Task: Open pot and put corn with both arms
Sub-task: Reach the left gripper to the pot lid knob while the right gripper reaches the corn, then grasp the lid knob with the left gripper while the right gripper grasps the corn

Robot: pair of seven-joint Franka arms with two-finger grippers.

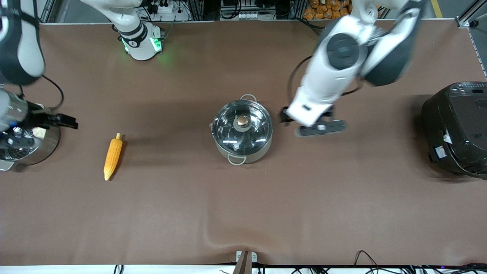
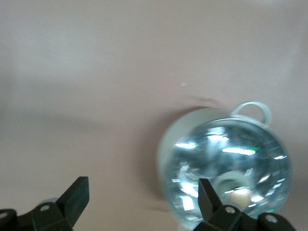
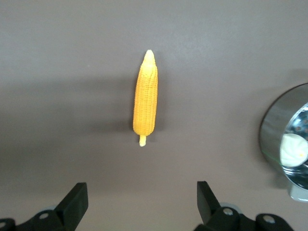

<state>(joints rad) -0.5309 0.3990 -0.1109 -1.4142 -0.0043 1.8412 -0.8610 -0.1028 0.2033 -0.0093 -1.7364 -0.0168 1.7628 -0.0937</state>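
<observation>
Front view and right wrist view show steamer pan's [image 3: 274, 130] pale lump [image 3: 293, 147].

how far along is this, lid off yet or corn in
Nothing is done yet. The lid sits on the pot and the corn lies on the table, toward the right arm's end. In hand: the left gripper is open beside the pot, the right gripper open near the corn. Left: lift the lid, grasp the corn, put it in the pot.
</observation>
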